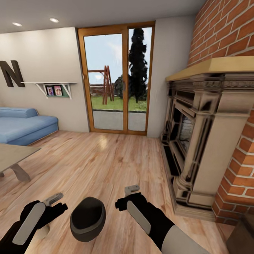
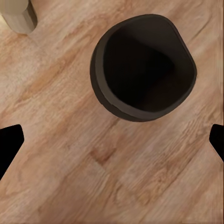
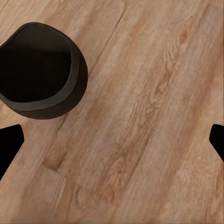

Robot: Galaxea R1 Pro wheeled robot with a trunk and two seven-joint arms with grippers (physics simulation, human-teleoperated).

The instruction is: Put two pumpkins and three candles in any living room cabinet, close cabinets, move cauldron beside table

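So the cauldron (image 1: pixel 88 218) sits on the wood floor (image 1: pixel 98 158) right between the two arms — left gripper (image 1: pixel 53 204) on one side, right gripper (image 1: pixel 128 197) on the other, neither touching it. Both wrist views look straight down with the fingertips spread wide at the frame edges, so both jaws are open and holding nothing. A corner of the table (image 1: pixel 14 155) pokes in at far left, well apart from the pot — stone fireplace (image 1: pixel 201 141) on the right.
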